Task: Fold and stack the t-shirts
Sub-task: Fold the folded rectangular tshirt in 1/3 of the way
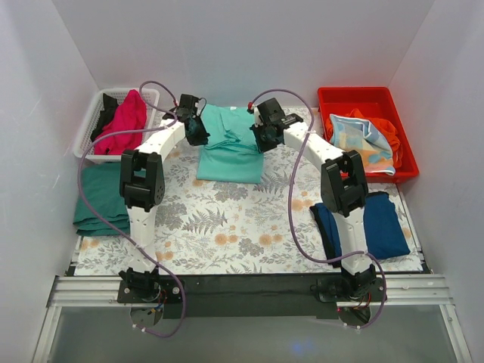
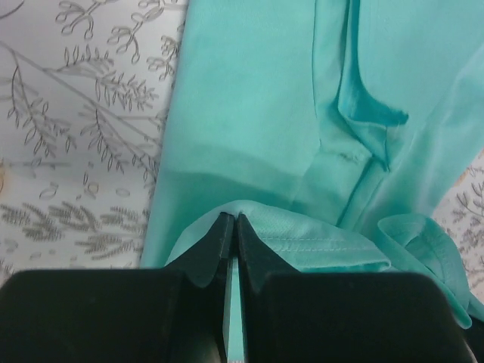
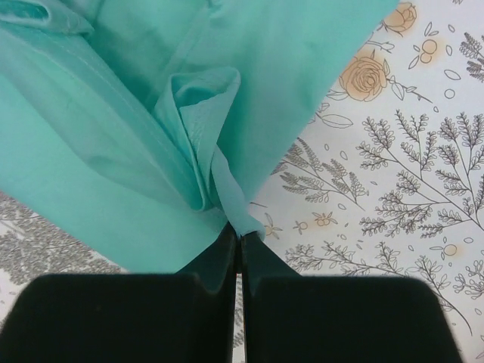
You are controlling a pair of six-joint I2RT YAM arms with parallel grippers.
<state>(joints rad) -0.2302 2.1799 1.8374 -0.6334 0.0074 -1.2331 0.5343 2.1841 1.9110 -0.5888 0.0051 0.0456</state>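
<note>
Lying at the far middle of the cover (image 1: 227, 227), the mint shirt (image 1: 231, 151) is partly folded, its upper layers rumpled and its near edge running straight across the table. Both grippers hold it. The left gripper (image 1: 195, 132) is at the shirt's left edge, about midway along. In the left wrist view its fingers (image 2: 204, 261) are pressed together on a stitched hem, with a sliver of mint cloth showing in the slit between them. The neckline (image 2: 374, 113) shows beyond that hem. The right gripper (image 1: 263, 138) is at the shirt's far right side. In the right wrist view its fingers pinch a gathered point of cloth, from which folds fan out over the flat layer beneath.

Also on the cover, a dark green stack (image 1: 102, 200) lies folded at the left edge. A navy shirt (image 1: 384, 225) lies folded at the right, beside the right arm's elbow. A second navy piece (image 1: 327, 231) lies on the arm's other side, partly hidden by it. At the far left a white basket (image 1: 91, 132) holds a magenta shirt (image 1: 130, 117) and black cloth (image 1: 106, 113). At the far right a red bin (image 1: 404, 170) holds orange and patterned cloth (image 1: 363, 140).
</note>
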